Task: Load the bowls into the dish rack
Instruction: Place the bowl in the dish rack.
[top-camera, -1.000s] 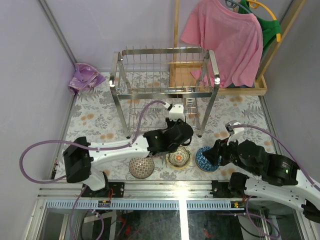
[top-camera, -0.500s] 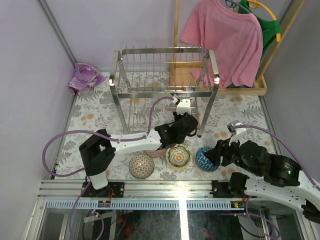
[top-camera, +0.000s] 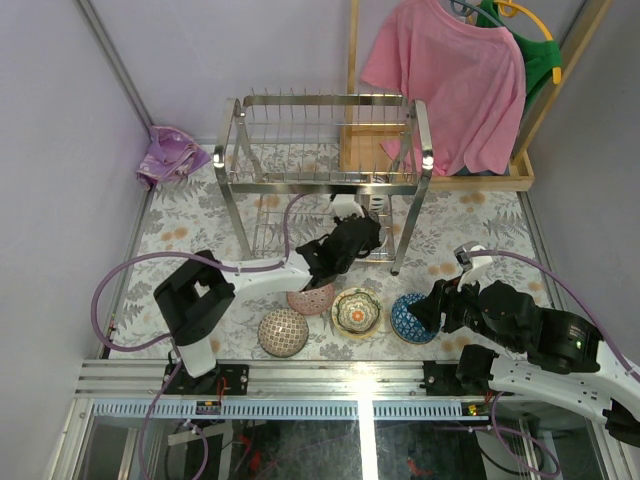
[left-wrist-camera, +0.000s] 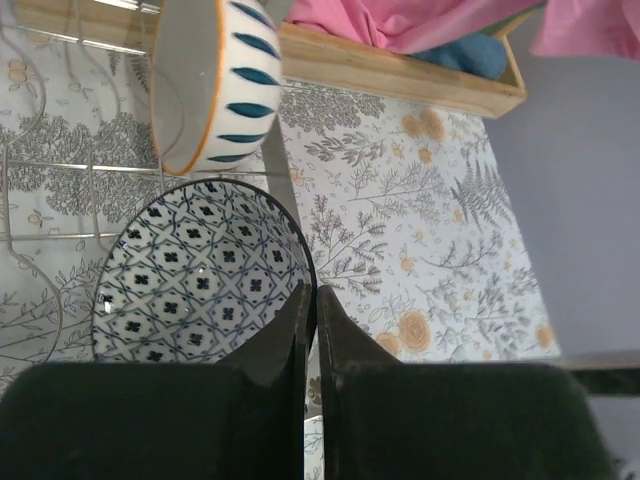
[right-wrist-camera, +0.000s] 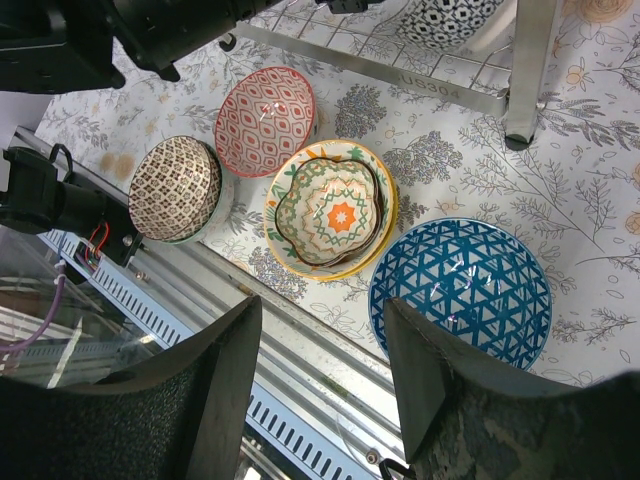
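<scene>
My left gripper (left-wrist-camera: 311, 295) is shut on the rim of a blue-and-white lattice bowl (left-wrist-camera: 200, 275), held inside the lower tier of the steel dish rack (top-camera: 320, 160). Just beyond it a white bowl with dark blue leaf marks (left-wrist-camera: 215, 80) stands on edge among the wires. In the top view the left gripper (top-camera: 345, 238) sits under the rack's upper shelf. On the table lie a red bowl (right-wrist-camera: 265, 120), a brown bowl (right-wrist-camera: 175, 188), a yellow-green bowl (right-wrist-camera: 330, 210) and a blue triangle bowl (right-wrist-camera: 460, 290). My right gripper (right-wrist-camera: 322, 310) hangs open beside the blue one, holding nothing.
A wooden-framed clothes stand (top-camera: 440, 170) with a pink shirt (top-camera: 450, 80) is behind the rack on the right. A purple cloth (top-camera: 170, 155) lies at the back left. Grey walls close both sides; a metal rail (top-camera: 320, 375) runs along the near edge.
My left arm has carried the lattice bowl away from the table bowls and into the rack's lower tier, uncovering the red bowl. The rack has shifted slightly. The right arm has held still.
</scene>
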